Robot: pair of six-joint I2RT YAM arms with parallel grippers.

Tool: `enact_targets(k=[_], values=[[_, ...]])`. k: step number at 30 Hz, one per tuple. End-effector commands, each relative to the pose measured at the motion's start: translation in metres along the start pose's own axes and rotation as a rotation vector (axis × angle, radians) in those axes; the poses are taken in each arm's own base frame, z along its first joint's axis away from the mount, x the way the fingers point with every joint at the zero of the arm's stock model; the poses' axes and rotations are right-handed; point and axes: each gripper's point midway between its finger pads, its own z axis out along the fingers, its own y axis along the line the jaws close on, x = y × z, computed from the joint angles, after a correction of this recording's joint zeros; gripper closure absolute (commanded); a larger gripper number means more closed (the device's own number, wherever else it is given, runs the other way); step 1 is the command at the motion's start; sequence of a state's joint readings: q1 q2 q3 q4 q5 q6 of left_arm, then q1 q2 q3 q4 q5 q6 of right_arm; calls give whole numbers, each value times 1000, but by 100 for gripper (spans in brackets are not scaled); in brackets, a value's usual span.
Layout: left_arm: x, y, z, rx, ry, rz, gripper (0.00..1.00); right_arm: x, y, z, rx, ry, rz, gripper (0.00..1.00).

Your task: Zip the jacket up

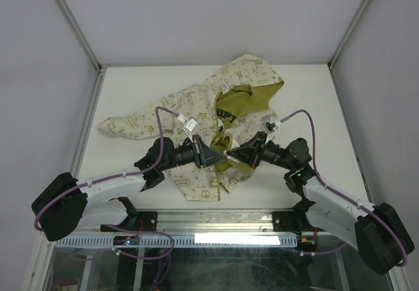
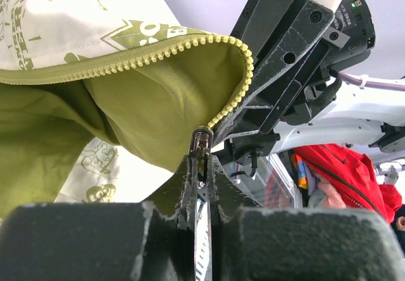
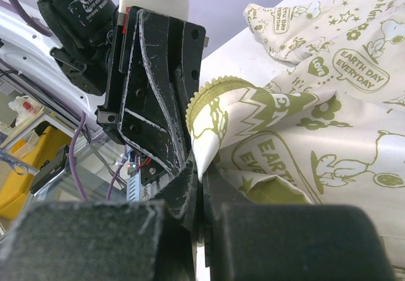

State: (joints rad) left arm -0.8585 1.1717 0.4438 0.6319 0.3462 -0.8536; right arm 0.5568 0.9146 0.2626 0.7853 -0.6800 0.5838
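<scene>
Where the left hand clamps, the jacket gapes.

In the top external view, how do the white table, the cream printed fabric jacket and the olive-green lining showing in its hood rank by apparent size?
Largest: white table.
Middle: cream printed fabric jacket.
Smallest: olive-green hood lining.
All lie at about the same height, so the order is sure.

Top view: left hand & right hand meet over jacket front, hiding fabric btw them; grips too small to tell. L wrist: jacket cut off left + top; red thing blurred, cut off at right. R wrist: jacket runs off right edge; yellow thing blurred, cut off left.
</scene>
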Motion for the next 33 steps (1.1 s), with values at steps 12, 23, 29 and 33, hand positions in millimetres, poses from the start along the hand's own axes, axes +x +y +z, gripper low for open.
enact_targets(k=[12,23,29,33], values=[[22,33,-23,-266,94,-53,54,-19,-9,-7,50,-89,-62,100],[78,73,-43,-708,276,-37,45,-9,-30,-14,154,-73,-69,100],[97,92,-51,-893,355,-7,43,-6,-32,-16,166,-78,-67,100],[106,100,-53,-1016,396,26,41,-5,-32,-19,171,-81,-70,100]])
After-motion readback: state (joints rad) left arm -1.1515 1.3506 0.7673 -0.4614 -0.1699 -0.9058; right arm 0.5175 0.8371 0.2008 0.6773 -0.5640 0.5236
